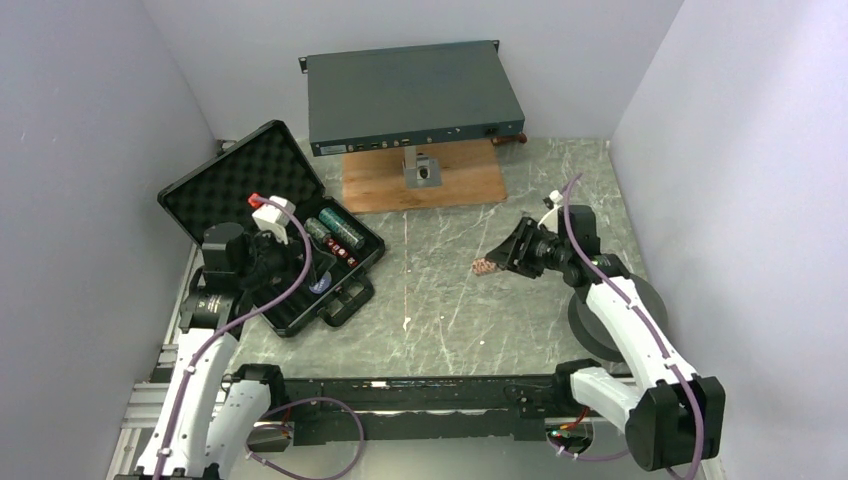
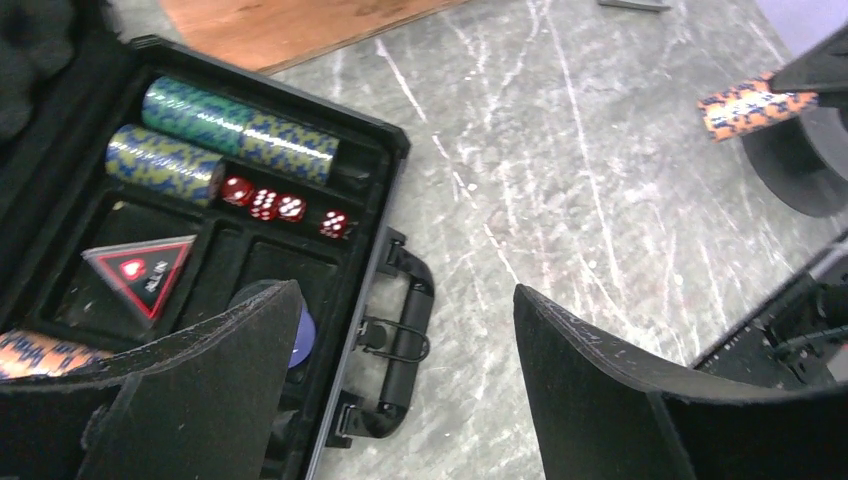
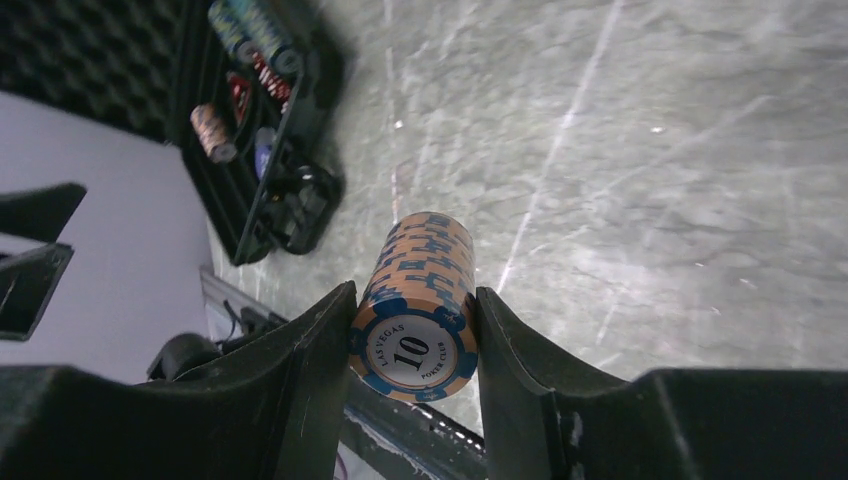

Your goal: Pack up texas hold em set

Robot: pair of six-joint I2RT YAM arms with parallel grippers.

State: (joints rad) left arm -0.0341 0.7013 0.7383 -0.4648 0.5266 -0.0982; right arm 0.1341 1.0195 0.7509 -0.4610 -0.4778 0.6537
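Marble tabletop (image 1: 440, 300), right gripper (image 3: 414, 300) around orange chip stack (image 3: 422, 250) (10s).

chip stacks (image 2: 240, 125): 4 | red dice (image 2: 264, 203): 4 | triangle marker (image 2: 140, 275): 1 | blue disc (image 2: 303, 333): 1 | case (image 2: 395, 143): 1

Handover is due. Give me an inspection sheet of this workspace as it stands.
Surface: grey marbled table.
Job's things: black case open at left, holding green chip stack, blue chip stack, second orange stack, red dice, triangle marker, blue disc; orange chip stack outside it.
Clutter: grey rack unit on wooden board at the back; dark foam ring under right arm.
Grippers: left gripper open above the case's handle; right gripper shut on the orange chip stack.
Cables: purple cables along both arms.
Surroundings: plain walls on three sides.
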